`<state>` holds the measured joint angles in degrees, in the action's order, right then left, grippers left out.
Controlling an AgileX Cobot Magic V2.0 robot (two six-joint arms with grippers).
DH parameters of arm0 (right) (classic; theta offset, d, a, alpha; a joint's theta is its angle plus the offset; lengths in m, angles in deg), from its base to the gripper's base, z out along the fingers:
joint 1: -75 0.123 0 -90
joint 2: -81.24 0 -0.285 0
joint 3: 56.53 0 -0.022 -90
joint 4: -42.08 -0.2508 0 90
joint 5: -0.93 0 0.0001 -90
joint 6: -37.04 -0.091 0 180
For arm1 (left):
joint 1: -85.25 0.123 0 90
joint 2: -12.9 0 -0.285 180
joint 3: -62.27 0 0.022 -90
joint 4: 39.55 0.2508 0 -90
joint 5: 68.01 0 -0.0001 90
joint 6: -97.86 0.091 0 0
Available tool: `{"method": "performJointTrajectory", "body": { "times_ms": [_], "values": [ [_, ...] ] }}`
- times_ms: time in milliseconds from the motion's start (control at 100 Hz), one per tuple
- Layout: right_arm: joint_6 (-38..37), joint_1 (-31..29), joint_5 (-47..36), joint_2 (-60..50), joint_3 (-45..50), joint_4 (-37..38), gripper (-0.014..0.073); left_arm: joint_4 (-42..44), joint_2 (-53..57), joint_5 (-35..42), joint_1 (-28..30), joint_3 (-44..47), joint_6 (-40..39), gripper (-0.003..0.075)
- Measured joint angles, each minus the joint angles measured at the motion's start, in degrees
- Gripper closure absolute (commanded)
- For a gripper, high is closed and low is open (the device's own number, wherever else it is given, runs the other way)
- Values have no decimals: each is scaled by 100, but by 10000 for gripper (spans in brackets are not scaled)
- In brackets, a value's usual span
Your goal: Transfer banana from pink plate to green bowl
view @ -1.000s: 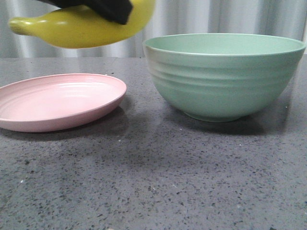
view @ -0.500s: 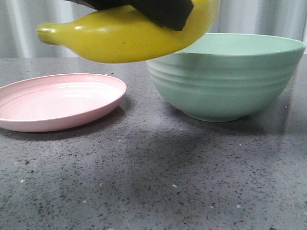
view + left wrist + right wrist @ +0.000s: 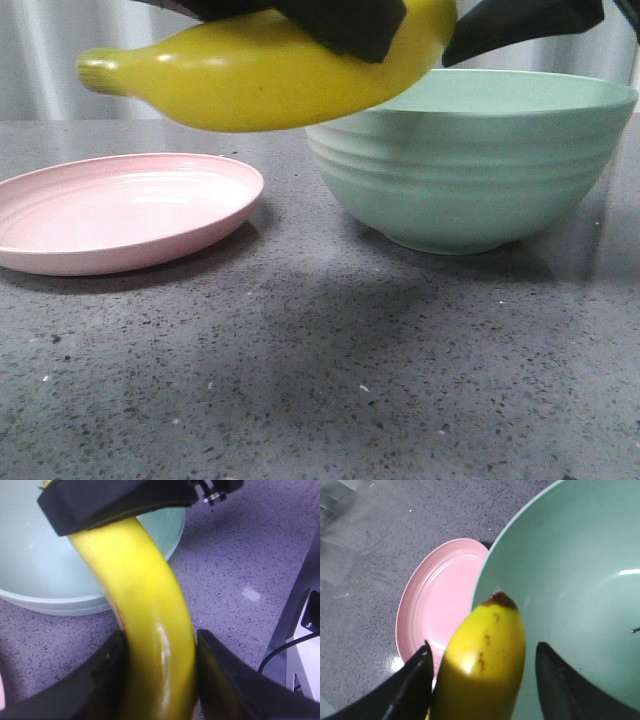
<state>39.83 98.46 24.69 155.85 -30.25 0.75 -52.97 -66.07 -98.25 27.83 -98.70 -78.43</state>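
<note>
The yellow banana (image 3: 260, 75) hangs in the air, its right end over the near left rim of the green bowl (image 3: 470, 170). My left gripper (image 3: 335, 25) is shut on its middle; in the left wrist view both fingers press the banana (image 3: 150, 610) at the gripper (image 3: 160, 680). My right gripper (image 3: 520, 20) is at the banana's right end, above the bowl. In the right wrist view its jaws (image 3: 482, 680) stand open around the banana (image 3: 485, 665), with a gap on one side. The pink plate (image 3: 120, 210) lies empty at left.
Grey speckled tabletop (image 3: 330, 380) runs in front of the plate and bowl. A pale curtain hangs behind. In the left wrist view a dark stand and a cable (image 3: 295, 645) show at the table's edge.
The banana moved right from above the plate to the bowl's rim, then held still. My right gripper has come into the front view at the top right.
</note>
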Motion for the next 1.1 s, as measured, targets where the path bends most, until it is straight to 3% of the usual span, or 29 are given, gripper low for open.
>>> {"method": "performJointTrajectory", "body": {
  "times_ms": [160,330,460,550,930,1100],
  "values": [
    [0,0,-8,14,-22,-23,269,0,0,0,0,0,0,540],
    [-26,0,-8,14,-31,-127,517,-8,0,0,0,0,0,530],
    [-61,0,-8,14,-31,-225,662,-8,0,37,0,0,0,410],
    [-36,0,-12,14,-44,-263,665,-8,0,220,0,0,0,360],
    [272,-164,108,1,-546,-182,665,-21,242,386,0,-289,0,363],
    [774,-616,-146,-148,-776,608,665,13,517,419,0,-395,0,363]
  ]
}}
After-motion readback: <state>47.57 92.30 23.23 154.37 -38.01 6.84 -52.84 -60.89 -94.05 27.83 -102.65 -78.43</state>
